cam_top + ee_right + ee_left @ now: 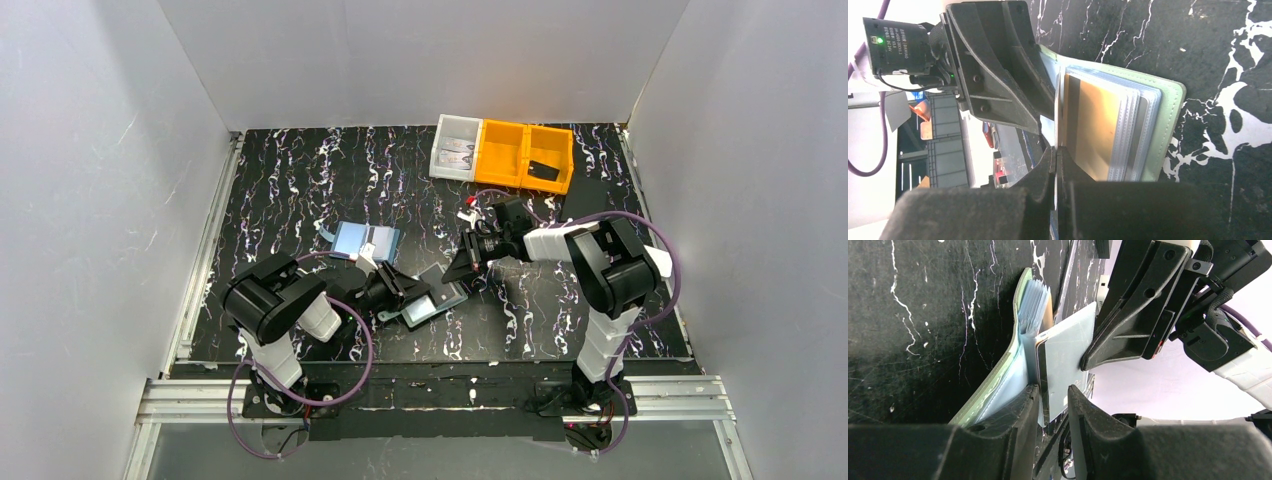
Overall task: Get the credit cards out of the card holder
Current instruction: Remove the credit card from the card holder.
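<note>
The sage-green card holder (438,299) lies open on the table between both arms, its clear sleeves (1128,130) fanned up. An orange-tan credit card (1093,125) sits in one sleeve. A thin grey-blue credit card (1068,352) stands up from the holder (998,380). My right gripper (1055,150) is shut on this card's edge; its fingertips (1090,359) show in the left wrist view. My left gripper (1053,390) straddles the card's other edge, jaws narrowly apart with a gap on both sides. From above, the left gripper (405,290) and right gripper (463,266) meet over the holder.
A light-blue flat rectangle with a dark stripe (366,240) lies just behind the left gripper. At the back right stand a clear bin (455,148) and two orange bins (525,155); one holds a dark card. White walls close in the black marbled table (300,180).
</note>
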